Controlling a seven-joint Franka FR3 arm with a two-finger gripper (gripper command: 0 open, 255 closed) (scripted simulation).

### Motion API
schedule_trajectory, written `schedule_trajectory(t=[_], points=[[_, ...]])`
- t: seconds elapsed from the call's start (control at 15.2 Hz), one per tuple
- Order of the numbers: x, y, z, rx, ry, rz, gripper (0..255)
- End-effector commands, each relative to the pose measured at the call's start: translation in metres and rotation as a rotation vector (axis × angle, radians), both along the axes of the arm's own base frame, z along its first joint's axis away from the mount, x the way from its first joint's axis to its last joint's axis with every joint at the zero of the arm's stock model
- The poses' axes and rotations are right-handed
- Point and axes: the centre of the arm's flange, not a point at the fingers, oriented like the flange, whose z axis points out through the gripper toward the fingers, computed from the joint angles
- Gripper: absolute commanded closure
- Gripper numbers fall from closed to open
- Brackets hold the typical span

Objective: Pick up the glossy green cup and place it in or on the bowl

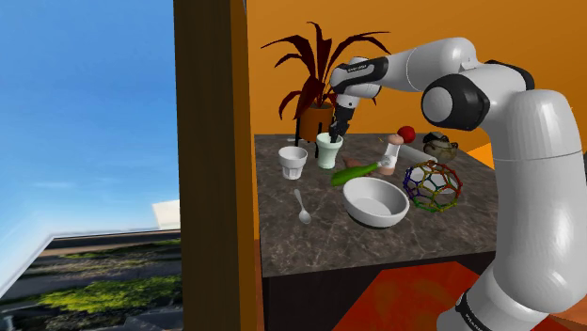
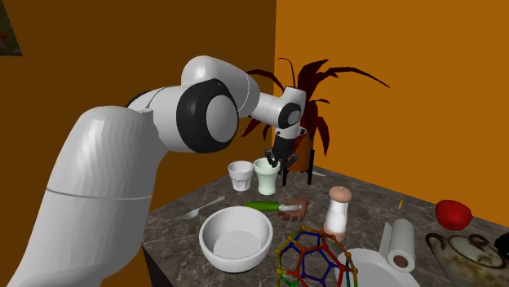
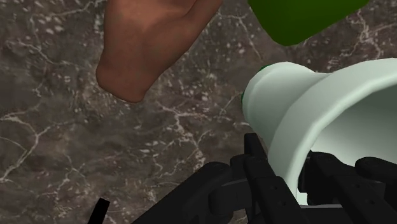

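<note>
Pale green and glossy, the cup [image 1: 326, 150] [image 2: 267, 175] [image 3: 299, 108] stands upright on the far part of the dark marbled counter [image 1: 282, 230] [image 3: 76, 159], just in front of the potted plant [image 1: 320, 75] [image 2: 314, 90]. My gripper [image 1: 336, 130] [image 2: 274, 159] [image 3: 289, 162] comes down on its rim. In the wrist view one black finger is outside the wall and the other inside the cup, both pressed against it, so I am clamped on the cup's wall. From the shoulder view the cup's base looks to be on the counter.

Just beside it, on the shoulder view's left, stands a white cup [image 1: 293, 162] [image 2: 241, 175]. A cucumber [image 1: 353, 173] [image 2: 263, 205] [image 3: 305, 19] lies near the green cup, between it and the bowl [image 1: 352, 197] [image 2: 219, 251]. A brown lump [image 2: 295, 208] [image 3: 146, 44] sits by the cucumber's end.

The bowl is white and empty. It sits well apart from the cup, nearer the counter's front edge. A spoon [image 1: 302, 207] [image 2: 202, 209] lies to the bowl's left in the shoulder view. A coloured wire ball [image 1: 433, 185] [image 2: 314, 261] sits at the bowl's right, touching it or nearly so.

Behind the ball stands a white mill [image 1: 393, 150] [image 2: 337, 212] with a brown top. A red thing [image 1: 406, 133] [image 2: 453, 214] and a teapot [image 1: 437, 143] [image 2: 465, 253] are farther off. A paper roll [image 2: 398, 245] lies near the teapot in the second exterior view.
</note>
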Motion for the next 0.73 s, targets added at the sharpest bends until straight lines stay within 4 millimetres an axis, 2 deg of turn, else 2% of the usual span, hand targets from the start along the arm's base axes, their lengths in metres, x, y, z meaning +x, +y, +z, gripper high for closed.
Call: schedule_trajectory(t=[0.0,0.66], points=[[-0.001,0.0,0.011,0.0,0.0,0.0,255],[-0.001,0.0,0.064,0.0,0.0,0.0,255]])
